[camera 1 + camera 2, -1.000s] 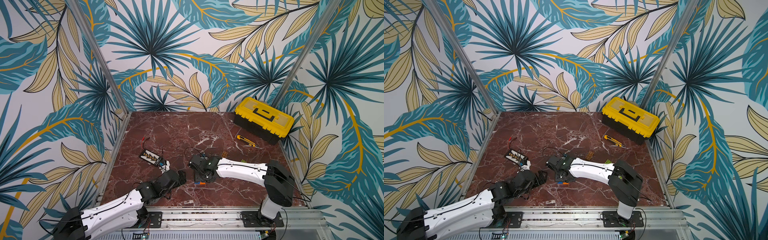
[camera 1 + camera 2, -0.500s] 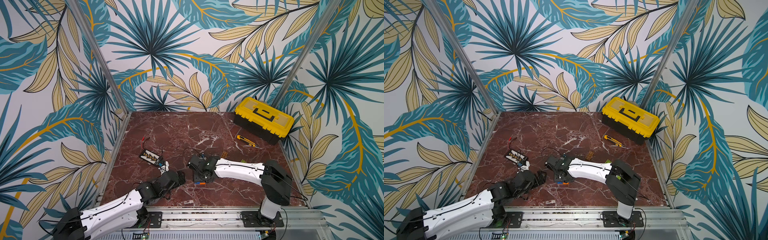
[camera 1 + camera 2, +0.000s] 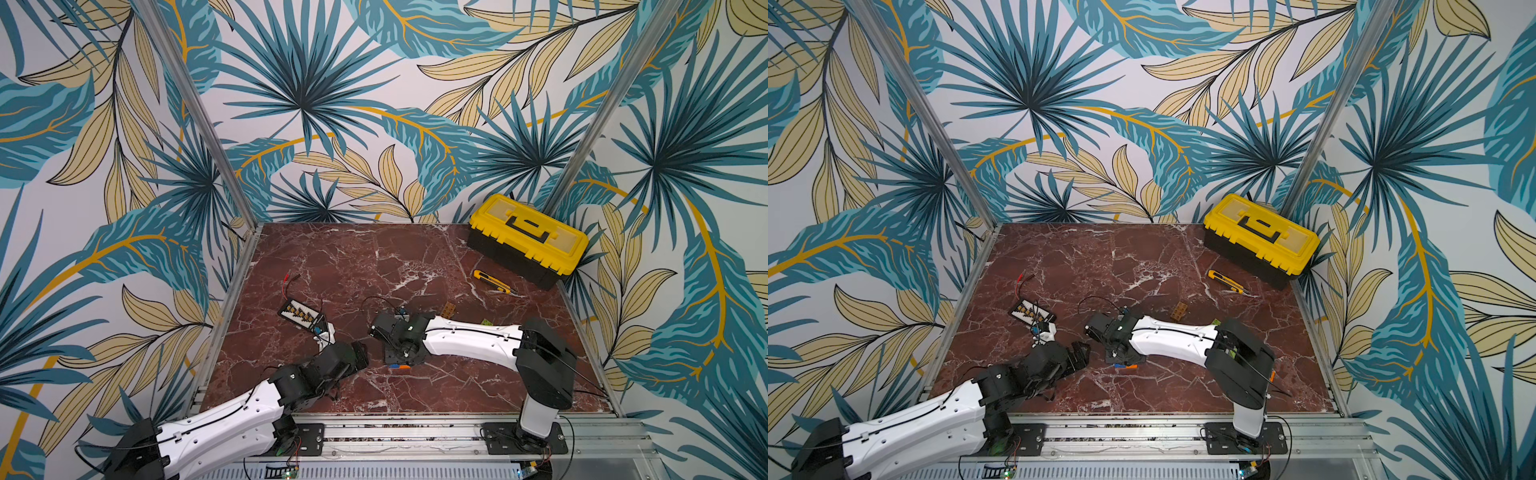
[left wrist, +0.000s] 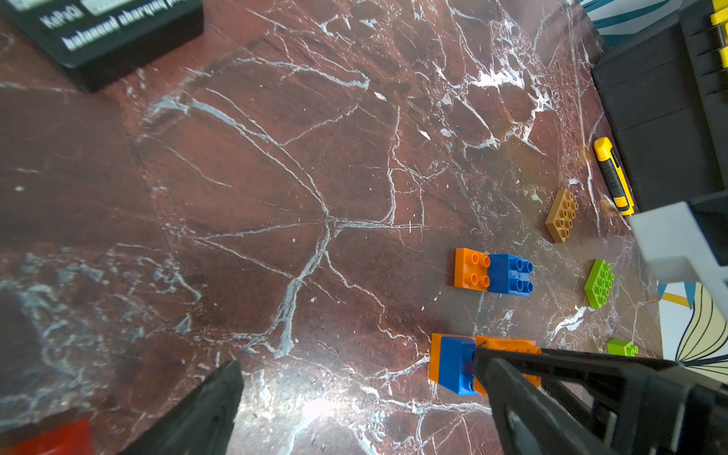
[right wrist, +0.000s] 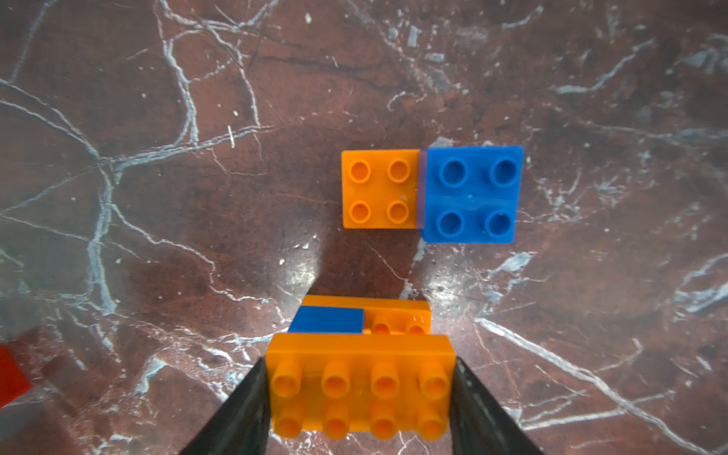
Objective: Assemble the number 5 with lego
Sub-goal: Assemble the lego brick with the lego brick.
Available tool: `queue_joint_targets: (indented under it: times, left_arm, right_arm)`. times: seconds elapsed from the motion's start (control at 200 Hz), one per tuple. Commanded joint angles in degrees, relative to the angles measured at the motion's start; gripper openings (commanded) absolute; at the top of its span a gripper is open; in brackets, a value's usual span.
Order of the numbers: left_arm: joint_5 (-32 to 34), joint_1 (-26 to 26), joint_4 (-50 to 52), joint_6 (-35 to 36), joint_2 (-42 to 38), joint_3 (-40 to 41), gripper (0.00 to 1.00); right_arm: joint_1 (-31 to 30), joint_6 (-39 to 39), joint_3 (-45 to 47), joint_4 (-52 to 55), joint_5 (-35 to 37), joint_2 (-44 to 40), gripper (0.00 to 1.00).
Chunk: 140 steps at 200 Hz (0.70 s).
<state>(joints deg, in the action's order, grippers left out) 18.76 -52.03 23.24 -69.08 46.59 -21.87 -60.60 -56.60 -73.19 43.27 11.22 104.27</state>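
Right gripper (image 5: 358, 394) clamps an orange eight-stud lego brick (image 5: 358, 378) by its short ends, over an orange-and-blue lego stack (image 5: 335, 320). Left gripper (image 4: 357, 360) gapes wide, empty, beside it.

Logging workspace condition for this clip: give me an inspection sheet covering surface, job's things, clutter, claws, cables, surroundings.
Surface: red marble tabletop, white-veined.
Job's things: orange brick held close to an orange-blue stack; orange-blue pair, tan brick, lime brick lying loose.
Clutter: yellow toolbox, utility knife, black board.
Claws: left claw open, empty; right claw shut on the orange brick.
Cables: red and black leads beside the board.
Surroundings: leaf-print walls.
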Motion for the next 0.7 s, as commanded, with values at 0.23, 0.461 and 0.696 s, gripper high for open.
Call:
queue_joint_targets:
  times: [0.23, 0.461, 0.696]
  left_arm:
    - [0.9, 0.3, 0.1, -0.5, 0.1, 1.5, 0.99]
    - [0.8, 0.3, 0.0, -0.3, 0.4, 1.3, 1.00]
    - [0.8, 0.3, 0.1, -0.4, 0.3, 1.2, 1.00]
  right_arm:
    - [-1.4, -2.6, -0.2, 1.9, 1.8, 0.9, 0.51]
    - [-1.5, -3.6, 0.2, 2.8, 3.0, 1.0, 0.51]
    - [-1.5, -3.1, 0.0, 3.0, 2.0, 1.9, 0.51]
